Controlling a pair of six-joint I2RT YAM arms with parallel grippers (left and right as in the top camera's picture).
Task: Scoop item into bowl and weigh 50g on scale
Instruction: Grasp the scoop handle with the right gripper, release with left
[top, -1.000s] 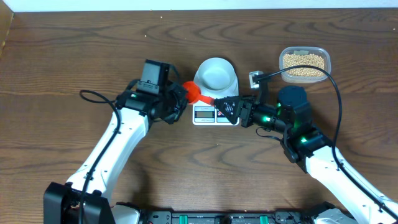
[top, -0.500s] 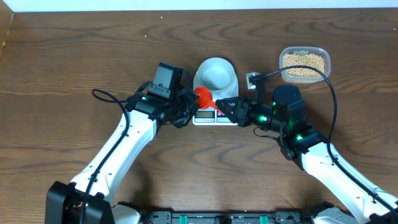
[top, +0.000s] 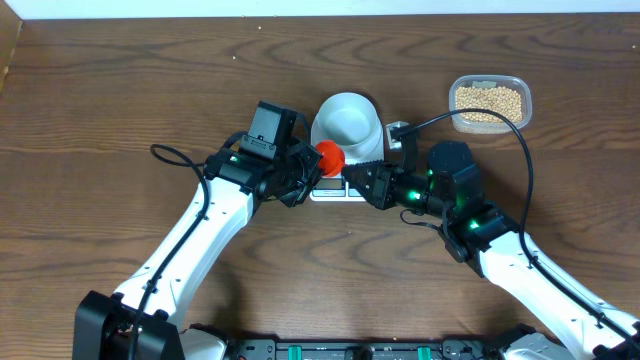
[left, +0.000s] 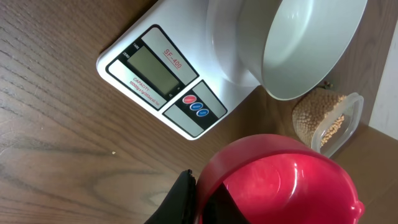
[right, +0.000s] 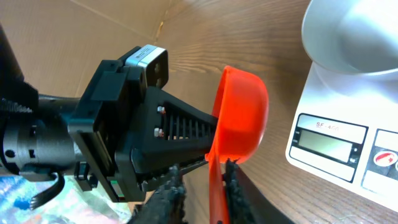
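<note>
The pale bowl (top: 347, 118) stands empty on the white scale (top: 322, 190). My left gripper (top: 305, 170) is shut on the cup rim of a red-orange scoop (top: 329, 155), held over the scale just behind its display; the left wrist view shows the finger (left: 200, 194) pinching the empty scoop (left: 280, 180). My right gripper (top: 355, 178) is open, with the scoop's handle (right: 217, 186) between its fingers (right: 202, 167), touching one finger only. The tan beans (top: 488, 97) lie in a clear tub at the back right. The scale's display (left: 152, 68) is blank.
The clear plastic tub (top: 523, 100) sits on the wooden table to the right of the scale, behind my right arm. A black cable (top: 530, 170) loops from the right arm past the tub. Both arms meet over the scale.
My left gripper has carried the scoop right, toward the scale. My right gripper has moved left until its fingers straddle the scoop's handle.
</note>
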